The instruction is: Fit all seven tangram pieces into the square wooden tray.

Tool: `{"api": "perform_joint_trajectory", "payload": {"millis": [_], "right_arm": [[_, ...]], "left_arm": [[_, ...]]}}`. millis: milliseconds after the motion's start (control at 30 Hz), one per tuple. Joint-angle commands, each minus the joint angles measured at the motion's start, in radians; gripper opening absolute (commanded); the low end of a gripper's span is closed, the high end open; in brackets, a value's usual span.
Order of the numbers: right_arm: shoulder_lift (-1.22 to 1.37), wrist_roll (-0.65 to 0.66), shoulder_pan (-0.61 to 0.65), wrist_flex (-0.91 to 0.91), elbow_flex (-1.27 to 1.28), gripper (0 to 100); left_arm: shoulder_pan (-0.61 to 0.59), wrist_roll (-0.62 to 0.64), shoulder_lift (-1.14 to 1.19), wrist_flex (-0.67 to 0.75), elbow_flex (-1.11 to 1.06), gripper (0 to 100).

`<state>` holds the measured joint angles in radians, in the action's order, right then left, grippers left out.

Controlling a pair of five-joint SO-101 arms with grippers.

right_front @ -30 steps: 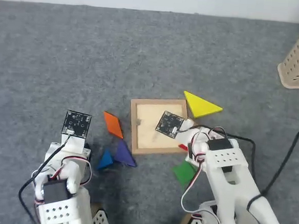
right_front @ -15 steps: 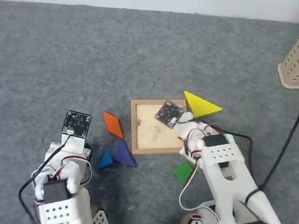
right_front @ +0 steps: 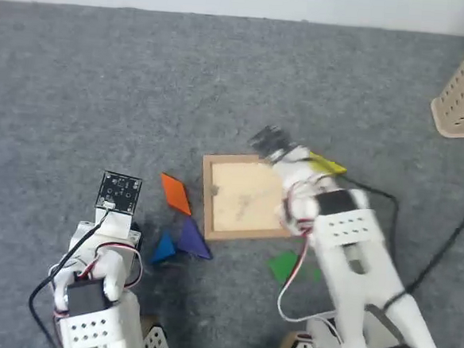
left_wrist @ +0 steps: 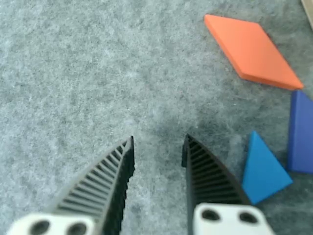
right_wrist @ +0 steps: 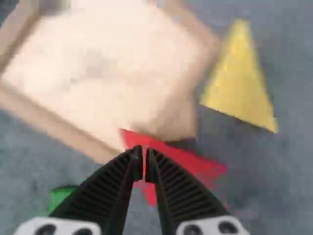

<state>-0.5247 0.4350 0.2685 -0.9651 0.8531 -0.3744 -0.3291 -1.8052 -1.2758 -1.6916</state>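
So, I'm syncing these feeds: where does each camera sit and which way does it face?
High view: fixed above the table, looking down on the tray, left arm and right arm.
Left wrist view: on the left arm, facing past its open left gripper at the orange piece and blue triangle.
Right wrist view: on the right arm, facing past its shut right gripper at the red piece, tray and yellow triangle.
Shared: orange piece, high and left wrist; tray, high and right wrist.

The left gripper (left_wrist: 157,144) hangs low, its fingers spread apart; the right gripper (right_wrist: 142,152), held far forward, seems pinched closed, though blurred.
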Motion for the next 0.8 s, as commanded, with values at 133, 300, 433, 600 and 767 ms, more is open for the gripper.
{"api": "perform_joint_trajectory", "payload": {"millis": [133,300,433,600,767], "right_arm": [[0.079,0.155,-0.288,-0.067,-0.048,10.3],[0.255,0.115,-0.39,0.03,-0.049,0.7],[0.354,0.069,-0.398,0.102,-0.049,0.7],[0.423,0.063,-0.332,0.13,-0.063,0.7],[0.429,0.054,-0.22,0.125,-0.081,0.7]], "left_arm": [[-0.008,-0.009,-0.02,-0.002,0.007,15],[-0.006,-0.009,-0.02,-0.002,0.007,15],[-0.006,-0.009,-0.02,-0.002,0.007,15],[-0.006,-0.009,-0.02,-0.002,0.007,15],[-0.006,-0.009,-0.02,-0.002,0.007,15]]}}
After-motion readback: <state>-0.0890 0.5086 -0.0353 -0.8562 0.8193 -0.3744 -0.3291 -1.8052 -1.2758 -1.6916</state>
